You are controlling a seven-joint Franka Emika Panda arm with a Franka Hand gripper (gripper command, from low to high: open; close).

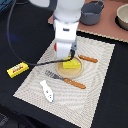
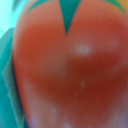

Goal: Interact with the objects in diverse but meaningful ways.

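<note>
A red tomato (image 2: 70, 75) with a green stem fills the whole wrist view, very close to the camera and blurred. My gripper (image 1: 66, 56) hangs low over the tan plate (image 1: 67, 74), mostly hidden by the white arm; its fingers do not show in either view. The tomato is mostly hidden in the exterior view. The yellow cheese wedge (image 1: 71, 64) lies on the plate right by the gripper. The flat yellow box (image 1: 17, 69) lies on the dark table at the exterior view's left. The white fish piece (image 1: 47, 90) lies on the placemat. The grey pot (image 1: 92, 12) stands at the back.
A woven placemat (image 1: 95, 85) holds the plate and two wooden-handled cutlery pieces, one (image 1: 65, 80) in front of the plate and one (image 1: 88, 58) behind it. A pale bowl (image 1: 123, 16) stands at the back right on a tan board (image 1: 102, 31).
</note>
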